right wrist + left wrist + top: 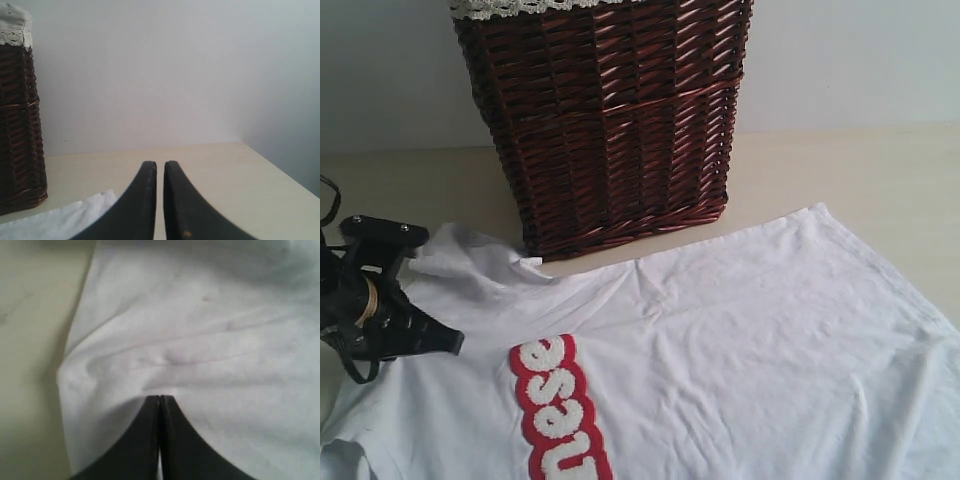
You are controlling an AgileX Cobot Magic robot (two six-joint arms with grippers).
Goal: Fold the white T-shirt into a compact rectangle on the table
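Observation:
The white T-shirt [720, 340] lies spread on the table [860, 170], its red patch with fuzzy white letters [560, 410] near the front. My left gripper [455, 343] is moving at the shirt's left side by the bunched sleeve. In the left wrist view the left gripper [160, 397] is shut, and creases in the T-shirt [210, 330] run into its tips. My right gripper [160, 164] is out of the exterior view. It hovers over bare table [225, 170] with its jaws almost together and nothing between them, and a corner of the T-shirt [60, 220] lies beside it.
A tall dark red-brown wicker basket [610, 120] with a lace-trimmed liner stands behind the shirt, touching its upper edge. The basket [20, 125] also shows in the right wrist view. A pale wall backs the table. Bare tabletop [30, 340] borders the shirt.

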